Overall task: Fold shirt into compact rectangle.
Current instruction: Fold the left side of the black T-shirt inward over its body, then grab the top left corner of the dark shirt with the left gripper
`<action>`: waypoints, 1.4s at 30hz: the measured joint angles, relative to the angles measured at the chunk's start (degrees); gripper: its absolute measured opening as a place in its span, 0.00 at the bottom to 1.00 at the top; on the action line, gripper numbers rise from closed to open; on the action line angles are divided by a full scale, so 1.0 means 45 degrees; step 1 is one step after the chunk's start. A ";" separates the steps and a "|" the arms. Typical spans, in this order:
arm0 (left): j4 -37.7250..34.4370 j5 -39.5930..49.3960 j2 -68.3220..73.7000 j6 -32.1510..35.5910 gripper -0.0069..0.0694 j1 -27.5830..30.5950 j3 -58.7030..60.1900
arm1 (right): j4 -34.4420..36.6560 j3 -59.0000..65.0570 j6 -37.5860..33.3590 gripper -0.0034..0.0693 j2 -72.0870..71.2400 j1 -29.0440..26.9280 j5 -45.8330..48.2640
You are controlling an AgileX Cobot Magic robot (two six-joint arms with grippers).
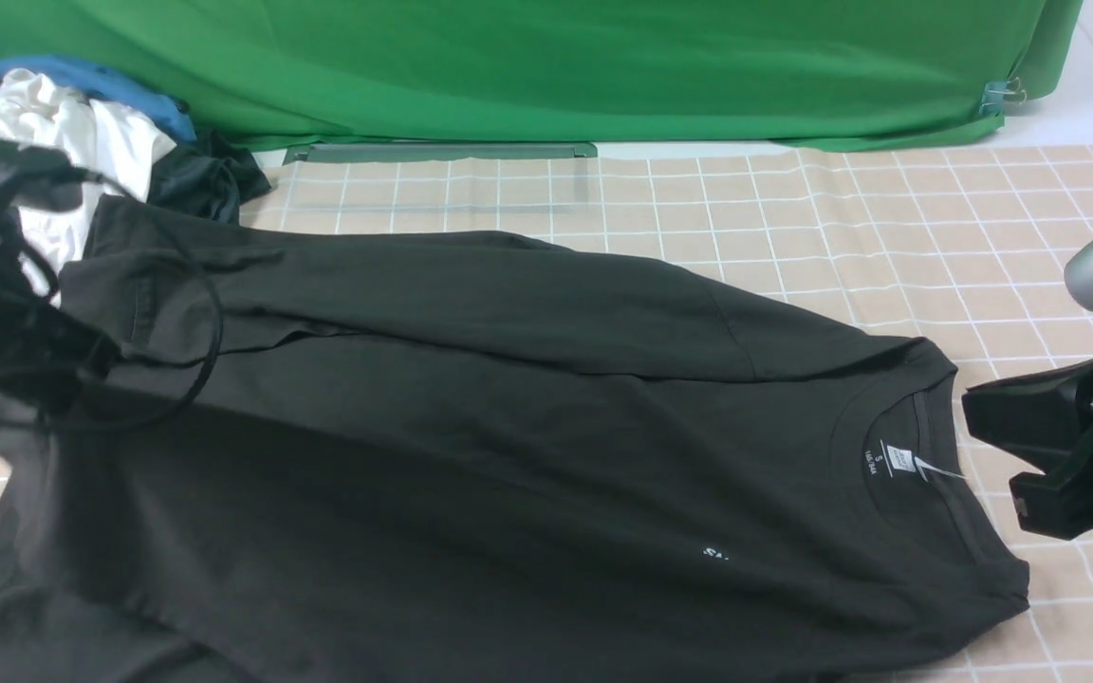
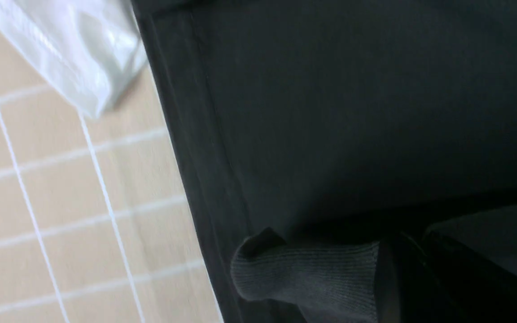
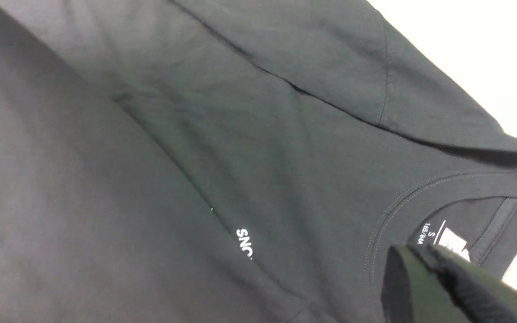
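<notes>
Fingers on my left claw (image 2: 393,278) are squeezed tight together. The dark ribbed cuff (image 2: 303,273) of a sleeve pokes out right at them, so I think I am pinching it, but the bite itself is too dark to see. That cuff is part of the big black soft cotton shirt with long sleeves (image 1: 509,427). Just past the cuff runs the shirt's bottom hem (image 2: 195,179). Past the hem is the beige table cloth with white squares (image 2: 61,202), and a crumpled white garment (image 2: 70,49) lies near the hem.

My right claw (image 1: 997,446) is slightly open and grips nothing. It hangs just beside the round neck collar (image 1: 845,432), on the side away from the shirt's body. The small white neck label (image 3: 453,240) is close by it.

The shirt lies flat and sideways in front of me. Its long way goes from my left claw to my right claw, with the hem at the left and the neck at the right. The far sleeve (image 1: 509,285) lies folded along the far edge of the body, from the shoulder to the cuff by the hem. So my left arm is nearer the hem end and my right arm is nearer the neck end. I think the next fold must keep both ends in line, or the shape will come out crooked
</notes>
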 joint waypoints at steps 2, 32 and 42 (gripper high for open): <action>0.0000 -0.0066 0.0603 -0.0015 0.11 0.0000 -0.0566 | 0.0000 0.0000 0.0045 0.15 0.0123 0.0000 0.0000; -0.1456 -0.0107 0.1684 -0.2082 0.36 -0.0157 -0.2861 | -0.0169 -0.1618 0.1229 0.69 0.5190 -0.3727 0.3057; -0.2288 -0.0134 -0.2040 -0.1977 0.11 -0.3134 0.0624 | -0.1361 -0.1679 0.1769 0.97 0.8096 -0.2811 0.2815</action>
